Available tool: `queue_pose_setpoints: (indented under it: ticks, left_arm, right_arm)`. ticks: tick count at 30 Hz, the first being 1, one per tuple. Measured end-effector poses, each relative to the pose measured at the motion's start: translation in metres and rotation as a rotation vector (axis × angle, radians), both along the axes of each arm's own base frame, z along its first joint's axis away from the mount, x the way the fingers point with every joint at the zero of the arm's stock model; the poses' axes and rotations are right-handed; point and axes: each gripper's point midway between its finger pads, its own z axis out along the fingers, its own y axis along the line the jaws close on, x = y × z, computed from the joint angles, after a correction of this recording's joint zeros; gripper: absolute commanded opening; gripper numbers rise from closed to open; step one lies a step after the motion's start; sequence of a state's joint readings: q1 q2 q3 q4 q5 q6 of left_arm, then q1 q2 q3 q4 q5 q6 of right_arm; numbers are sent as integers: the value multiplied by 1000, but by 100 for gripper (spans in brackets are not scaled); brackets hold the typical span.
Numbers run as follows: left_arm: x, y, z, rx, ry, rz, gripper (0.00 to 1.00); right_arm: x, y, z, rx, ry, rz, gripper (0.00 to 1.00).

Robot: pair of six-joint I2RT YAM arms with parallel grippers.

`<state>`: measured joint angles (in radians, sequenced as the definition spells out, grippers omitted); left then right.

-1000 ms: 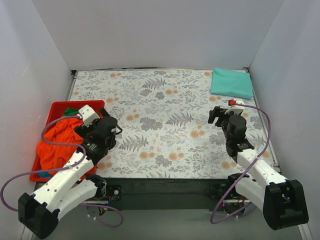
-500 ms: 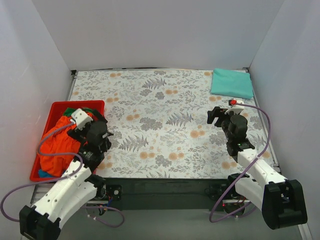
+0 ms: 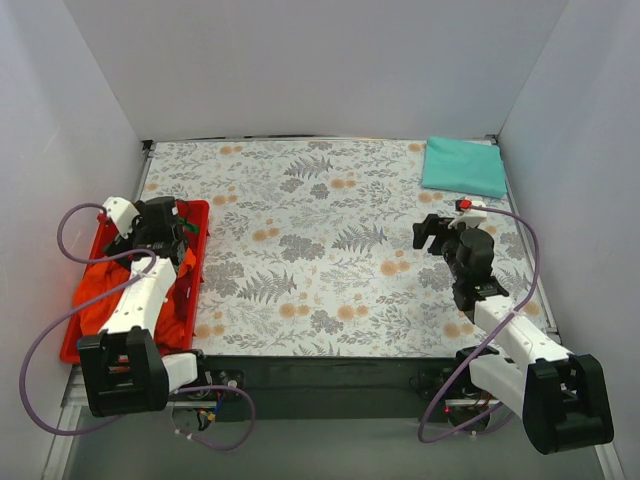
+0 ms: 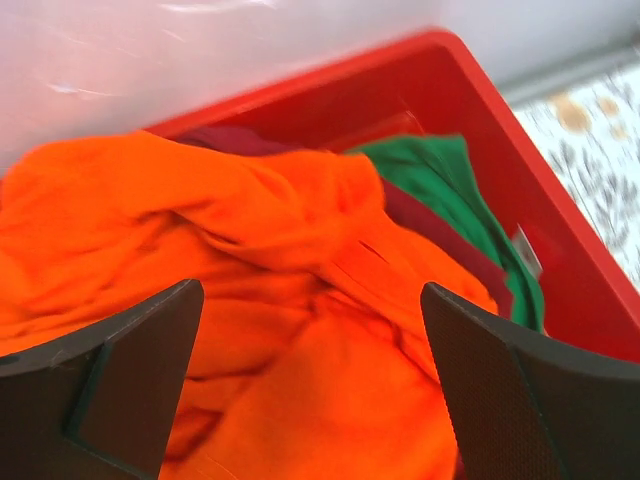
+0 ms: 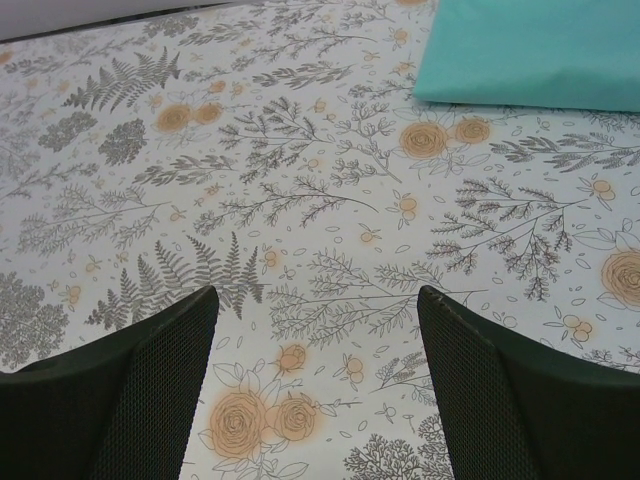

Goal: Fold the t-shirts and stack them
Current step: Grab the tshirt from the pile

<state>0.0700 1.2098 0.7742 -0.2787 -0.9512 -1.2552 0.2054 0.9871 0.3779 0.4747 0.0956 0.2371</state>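
**Left arm now over the tray, poised for the next shirt**

Hangs now over the red tray (image 3: pixel 196 206) rather than at its table-side edge as a second ago: left gripper (image 3: pixel 168 228), jaws spread as wide as they go, nothing between them. No such shift on the other side: right gripper (image 3: pixel 432 232) in the same spot, likewise wide and empty above the bare floral table (image 3: pixel 320 200).

Lies folded flat in the far right corner, well apart from both grippers: mint-teal t-shirt (image 3: pixel 463 165).

Fills most of the tray, crumpled and uppermost, directly under the left fingers (image 4: pixel 130 370): orange-red t-shirt (image 4: pixel 250 230).

Tucked along its table side: green t-shirt (image 4: pixel 440 190), then a maroon strip (image 4: pixel 400 205), probably another shirt, though too little shows to be sure.

Reads as one shirt done and the reach for the second begun. Calls next for a descent and a pinch on an orange fold.
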Motion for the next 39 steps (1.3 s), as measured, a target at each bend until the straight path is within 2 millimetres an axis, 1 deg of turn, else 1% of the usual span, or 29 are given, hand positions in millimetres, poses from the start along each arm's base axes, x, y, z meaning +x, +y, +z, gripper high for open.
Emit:
queue_pose_setpoints:
  ticks: [3, 5, 7, 10, 13, 14, 16, 17, 18, 20, 22, 24, 26, 29, 31, 33, 34, 35, 36, 37, 39]
  left_arm:
    - [-13, 13, 8, 20, -40, 73, 94]
    - [-23, 18, 7, 38, -46, 112, 94]
    - [-30, 22, -2, 46, -31, 132, 94]
    - [-38, 30, -24, 37, 26, 162, 94]
    - [-38, 39, -46, 15, 85, 184, 72]
    - [-39, 40, -52, 8, 104, 187, 51]
    - [-38, 41, -58, 0, 117, 190, 32]
    - [-38, 41, -59, -3, 121, 186, 16]
    - [-37, 41, -59, -6, 116, 184, 7]
    - [-36, 39, -57, -18, 109, 167, 0]
    - [-35, 38, -52, -25, 92, 153, 0]
    - [-34, 35, -41, -34, 50, 134, 0]
    - [-32, 32, -25, -42, -9, 109, 0]
    - [-18, 22, 14, -73, -136, 27, 0]
    - [-6, 8, 48, -100, -245, -64, 0]
    - [7, -10, 87, -124, -359, -177, 0]
    - [13, -20, 103, -135, -406, -233, 0]
    - [19, -34, 124, -149, -471, -318, 0]
    - [24, -47, 140, -160, -517, -388, 0]
    - [28, -63, 158, -175, -572, -479, 0]
    - [33, -92, 190, -197, -668, -638, 0]
  right_arm:
    - [0, 1, -6, 2, 18, 10, 87]
    - [0, 3, -7, 5, 24, 19, 87]
    - [0, 5, -8, 10, 27, 26, 87]
    - [0, 7, -10, 22, 35, 37, 87]
    - [0, 9, -11, 29, 38, 50, 87]
    - [-1, 10, -11, 30, 40, 54, 87]
    - [0, 11, -11, 33, 40, 59, 87]
    - [0, 11, -11, 34, 39, 60, 87]
    - [1, 12, -11, 35, 38, 61, 87]
    - [0, 14, -12, 38, 40, 71, 87]
    - [0, 16, -14, 42, 48, 81, 87]
    - [0, 18, -17, 46, 58, 95, 87]
    - [0, 21, -18, 52, 66, 105, 87]
    - [-1, 24, -20, 63, 73, 119, 87]
    - [-2, 26, -19, 69, 73, 129, 87]
    - [-2, 27, -17, 72, 69, 138, 87]
    - [-2, 28, -17, 73, 68, 141, 87]
    - [-2, 28, -16, 74, 65, 143, 87]
    - [-3, 28, -14, 77, 60, 145, 87]
    - [-3, 29, -12, 79, 53, 148, 87]
    - [-4, 30, -6, 85, 37, 153, 88]
